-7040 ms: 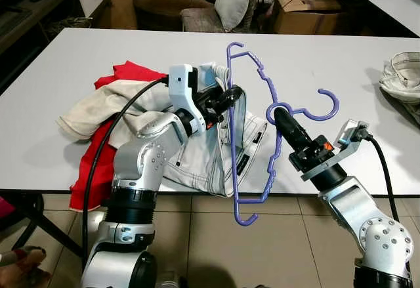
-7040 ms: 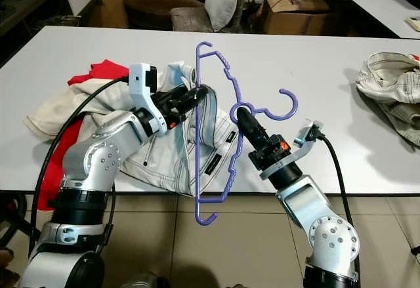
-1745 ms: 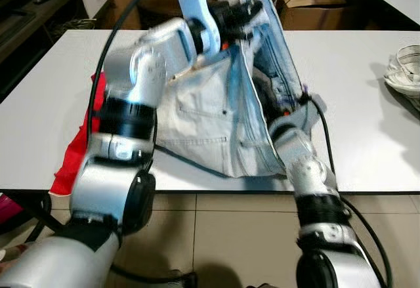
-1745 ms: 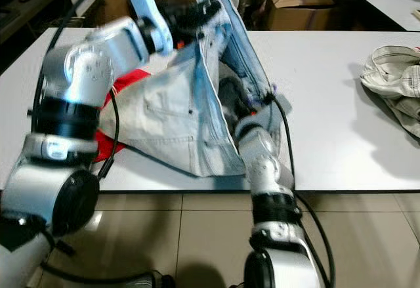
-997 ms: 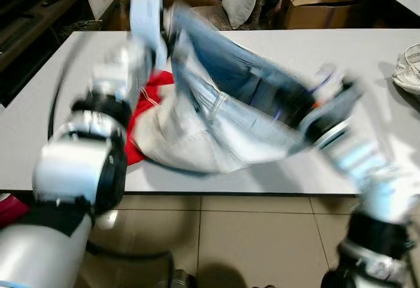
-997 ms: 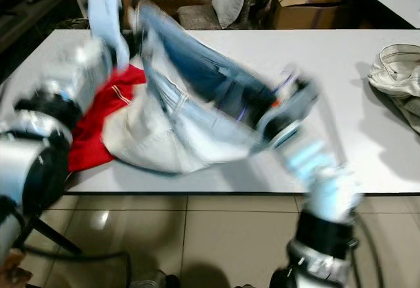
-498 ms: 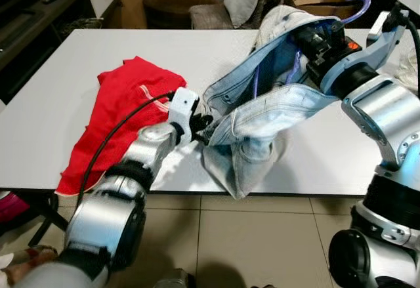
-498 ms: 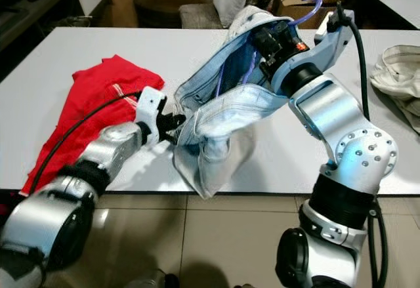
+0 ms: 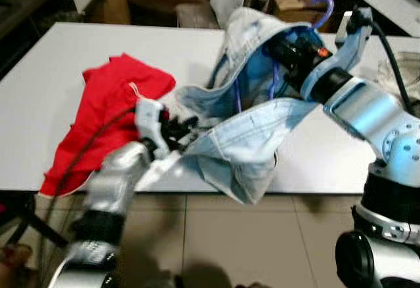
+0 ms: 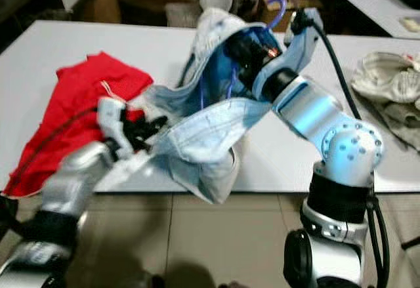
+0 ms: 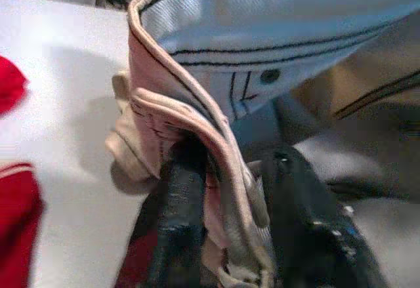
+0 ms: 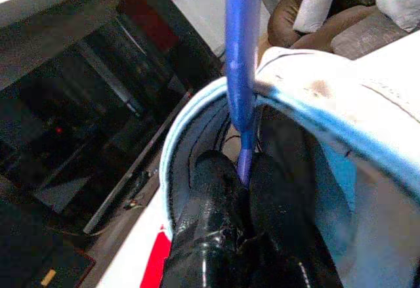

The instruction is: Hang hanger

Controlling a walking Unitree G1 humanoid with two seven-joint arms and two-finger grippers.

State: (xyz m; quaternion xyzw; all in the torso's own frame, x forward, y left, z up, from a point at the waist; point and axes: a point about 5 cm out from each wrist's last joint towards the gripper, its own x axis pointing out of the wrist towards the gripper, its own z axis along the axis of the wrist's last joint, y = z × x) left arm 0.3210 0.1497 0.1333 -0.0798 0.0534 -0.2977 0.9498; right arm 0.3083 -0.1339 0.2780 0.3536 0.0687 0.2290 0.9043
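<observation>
A: Status? Purple hanger (image 9: 327, 6) sits inside the denim trousers (image 9: 249, 121), raised over the worktop (image 9: 46, 84); right gripper (image 12: 239, 193) jaws clamp its neck.
B: Left gripper (image 11: 220, 232) pinches the waistband. Dressed, prob. not hung yet.

Over the white surface (image 10: 79, 35), we lift a pale blue denim garment (image 10: 210, 121) between our two arms. Our right end effector (image 10: 237, 46) reaches inside the raised top of the denim, its fingers hidden by the cloth, where the purple hanger (image 10: 277, 7) pokes its hook out above. Our left end effector (image 10: 152, 126) pinches the garment's waist edge. A red cloth (image 10: 65, 111) lies flat beside it; a cream garment (image 10: 387, 81) sits well apart.
</observation>
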